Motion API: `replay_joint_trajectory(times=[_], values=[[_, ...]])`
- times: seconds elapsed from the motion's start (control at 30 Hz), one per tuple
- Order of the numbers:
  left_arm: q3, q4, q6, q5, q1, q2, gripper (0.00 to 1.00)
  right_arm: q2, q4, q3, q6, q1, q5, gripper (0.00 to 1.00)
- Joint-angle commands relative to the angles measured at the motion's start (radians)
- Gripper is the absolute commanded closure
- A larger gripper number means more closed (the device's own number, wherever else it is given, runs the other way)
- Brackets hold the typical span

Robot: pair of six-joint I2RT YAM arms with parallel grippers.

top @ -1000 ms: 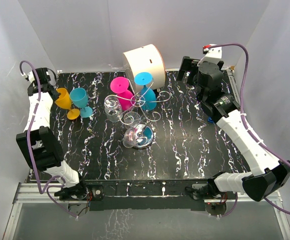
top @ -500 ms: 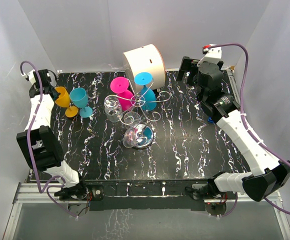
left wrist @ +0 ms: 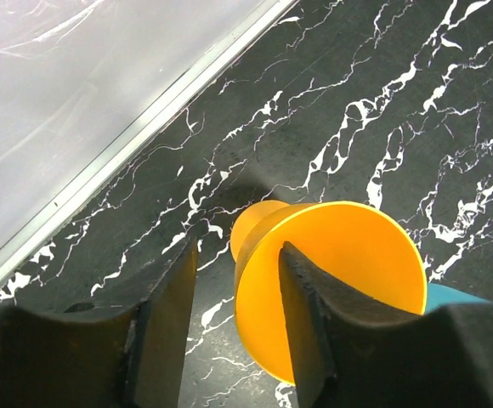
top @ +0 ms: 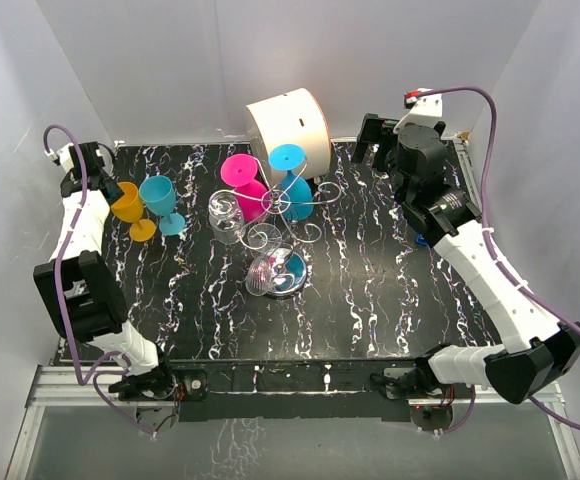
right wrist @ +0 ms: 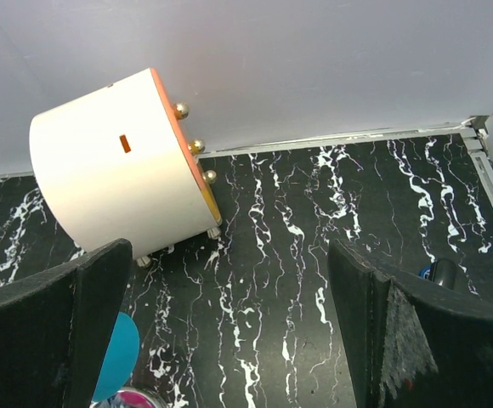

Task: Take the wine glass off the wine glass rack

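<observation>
Since the left wrist cam looks straight down its own fingers point(left wrist: 166, 323), the left gripper point(left wrist: 236, 276) is easy to read. Jaws are partway open with a strip of black marbled table point(left wrist: 382, 76) showing between them, so it's not clamped on anything. The orange wine glass point(left wrist: 348, 272) sits right under it, rim tucked behind one finger. Whether that finger actually touches the rim, can't tell. Looking into the bowl, only its own orange wall shows. From above, that glass stands on its foot near the table's left edge. A teal wine glass point(top: 160, 200) is just beside it, also upright on the table, and both are well apart from the rack.

The right gripper point(right wrist: 227, 289) is spread as wide as it goes and holds nothing. It hovers at the far right corner facing the white drum point(right wrist: 115, 170), which lies on its side by the back wall.

The wine glass rack point(top: 292, 205) stands mid-table on its round chrome base point(top: 278, 272). Four glasses hang from its curly arms, foot up and bowl down: a pink glass point(top: 240, 172) and a blue glass point(top: 288, 160) on the far side, and a clear glass point(top: 227, 218) on the left and another at the front. What's inside those bowls can't be made out from this angle.
</observation>
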Motion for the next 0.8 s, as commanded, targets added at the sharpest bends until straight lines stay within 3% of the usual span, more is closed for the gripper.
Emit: replay_joint_trajectory(times=[0.0, 0.33, 0.6, 0.77], values=[[0.033, -0.039, 0.01, -0.049, 0.006, -0.088, 0.53, -0.047, 0.018, 0.025, 0.021, -0.005, -0.023, 0.02], [0.123, -0.205, 0.049, -0.046, 0.004, -0.282, 0.22, -0.133, -0.044, -0.011, 0.096, -0.005, -0.132, 0.02], [0.035, -0.206, 0.027, 0.336, 0.005, -0.577, 0.09, -0.204, -0.142, -0.047, 0.209, -0.005, -0.324, 0.02], [-0.033, -0.228, -0.004, 0.569, 0.005, -0.672, 0.02, -0.243, -0.174, -0.044, 0.269, -0.005, -0.408, 0.02]])
